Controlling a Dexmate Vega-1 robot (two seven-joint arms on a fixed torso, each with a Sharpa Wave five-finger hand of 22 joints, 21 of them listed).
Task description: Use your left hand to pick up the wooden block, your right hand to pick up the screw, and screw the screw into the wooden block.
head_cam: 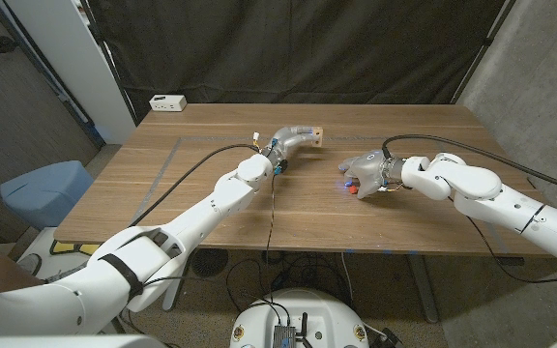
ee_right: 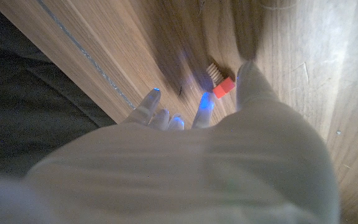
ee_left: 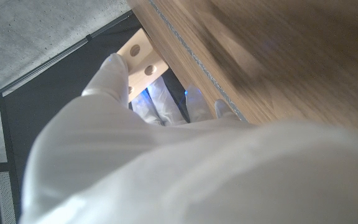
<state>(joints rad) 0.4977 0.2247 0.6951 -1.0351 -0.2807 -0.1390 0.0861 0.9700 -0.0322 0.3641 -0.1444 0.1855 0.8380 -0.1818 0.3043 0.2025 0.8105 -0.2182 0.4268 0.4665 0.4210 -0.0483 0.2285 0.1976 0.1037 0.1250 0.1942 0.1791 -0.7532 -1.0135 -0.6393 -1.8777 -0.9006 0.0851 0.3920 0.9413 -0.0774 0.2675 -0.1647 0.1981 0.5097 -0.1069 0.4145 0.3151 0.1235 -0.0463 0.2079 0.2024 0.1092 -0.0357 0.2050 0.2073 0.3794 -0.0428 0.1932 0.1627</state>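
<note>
From the head view, the left robot hand [head_cam: 293, 138] reached toward the far middle of the brown wooden table [head_cam: 201, 193], and its fingers touched a small pale wooden block [head_cam: 313, 135] held there above the surface. The block was truly gripped. The right robot hand [head_cam: 364, 172] hovered low over the table to the right of centre, well apart from the block, with a small red-headed screw [head_cam: 353, 189] just under its near edge. A white power strip [head_cam: 167, 101] sat at the far left corner of the table, and a black cable [head_cam: 184, 179] ran along the left arm.

In the left wrist view, the left robot hand [ee_left: 160, 118] showed its white fingers [ee_left: 114, 78] laid against the pale wooden block [ee_left: 143, 59], which had two round holes in its face and was held above the table. The fingers wrapped the block from both sides, so it looked held.

In the right wrist view, the right robot hand [ee_right: 191, 124] had its fingers [ee_right: 143, 107] spread apart, blue lights glowing at the tips. The red-headed screw [ee_right: 222, 86] lay on the table between two of the fingers, close to them, but the blur did not show it being pinched.
</note>
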